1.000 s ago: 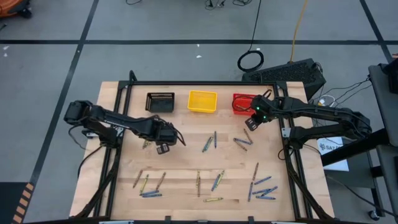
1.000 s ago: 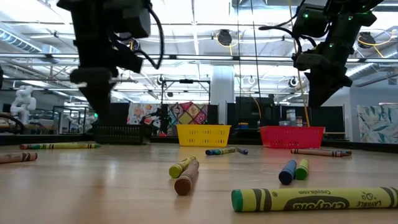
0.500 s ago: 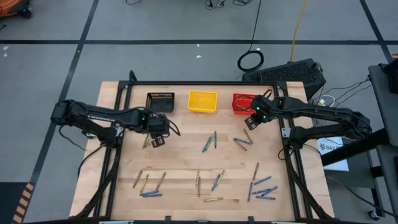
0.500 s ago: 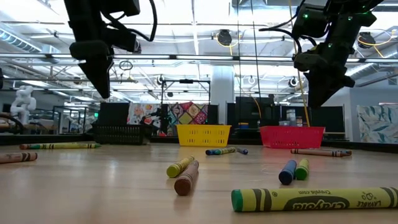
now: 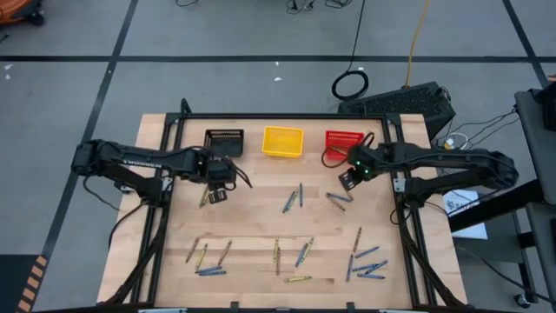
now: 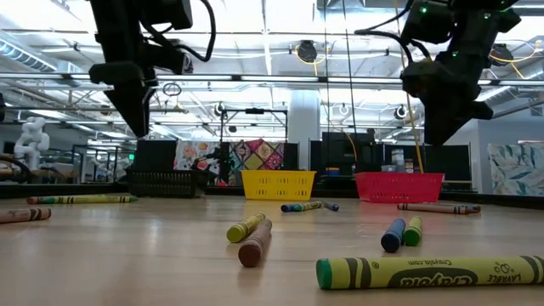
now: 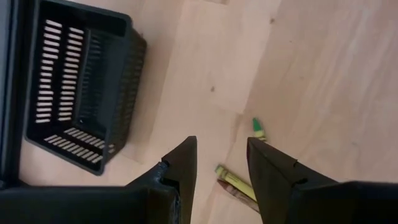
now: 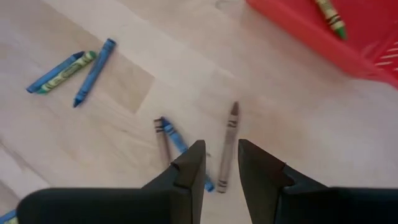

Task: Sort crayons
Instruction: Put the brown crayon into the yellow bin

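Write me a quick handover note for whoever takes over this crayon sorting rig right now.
Left claw: open, empty, above three crayons lying beside the black basket, which looks empty.
Right claw: open, empty, over a brown crayon and a blue crayon just in front of the red basket.
Done: one green crayon lies in the red basket. The yellow basket appears empty.
Left: nearly everything. Crayons remain scattered across the table, including a blue and olive group at the middle and a row along the near side.
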Motion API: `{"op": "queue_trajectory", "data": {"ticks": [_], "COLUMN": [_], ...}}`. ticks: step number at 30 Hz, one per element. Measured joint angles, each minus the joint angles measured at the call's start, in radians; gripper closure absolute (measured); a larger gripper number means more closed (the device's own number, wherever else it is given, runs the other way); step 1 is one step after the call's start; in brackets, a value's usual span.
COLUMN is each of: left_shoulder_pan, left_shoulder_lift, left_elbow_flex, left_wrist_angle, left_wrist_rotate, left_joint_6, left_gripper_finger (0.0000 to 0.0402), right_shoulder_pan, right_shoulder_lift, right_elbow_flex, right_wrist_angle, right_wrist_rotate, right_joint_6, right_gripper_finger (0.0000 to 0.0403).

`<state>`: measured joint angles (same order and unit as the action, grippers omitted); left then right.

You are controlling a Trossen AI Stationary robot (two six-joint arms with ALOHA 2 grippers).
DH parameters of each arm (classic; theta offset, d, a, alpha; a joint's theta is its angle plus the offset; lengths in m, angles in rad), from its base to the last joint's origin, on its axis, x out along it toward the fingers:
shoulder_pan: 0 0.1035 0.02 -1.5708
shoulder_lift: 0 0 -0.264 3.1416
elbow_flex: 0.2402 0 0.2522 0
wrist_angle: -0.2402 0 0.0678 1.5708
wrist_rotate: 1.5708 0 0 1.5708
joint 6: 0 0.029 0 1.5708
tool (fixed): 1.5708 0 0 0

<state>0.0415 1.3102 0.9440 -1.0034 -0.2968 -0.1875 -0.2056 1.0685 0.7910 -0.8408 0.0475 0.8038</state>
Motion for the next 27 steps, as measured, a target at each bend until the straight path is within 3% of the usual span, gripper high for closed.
{"op": "queue_trajectory", "data": {"ticks": [10, 13, 27], "left_shoulder_pan": [0.072, 0.072, 0.072], "left_shoulder_lift": [0.0, 0.0, 0.0], "left_elbow_flex": [0.0, 0.0, 0.0], "left_wrist_angle": [0.027, 0.024, 0.014], "left_wrist_rotate": [-0.022, -0.022, -0.022], "left_joint_6": [0.04, 0.044, 0.047], "left_gripper_finger": [0.027, 0.027, 0.027], "right_shoulder_pan": [0.041, 0.05, 0.136], "right_shoulder_lift": [0.175, 0.217, 0.316], "right_elbow_flex": [0.0, 0.0, -0.001], "right_wrist_angle": [-0.002, 0.0, 0.029], "right_wrist_rotate": [0.009, 0.054, 0.088], "right_joint_6": [0.026, 0.039, 0.112], "right_gripper_finger": [0.0321, 0.0321, 0.0321]}}
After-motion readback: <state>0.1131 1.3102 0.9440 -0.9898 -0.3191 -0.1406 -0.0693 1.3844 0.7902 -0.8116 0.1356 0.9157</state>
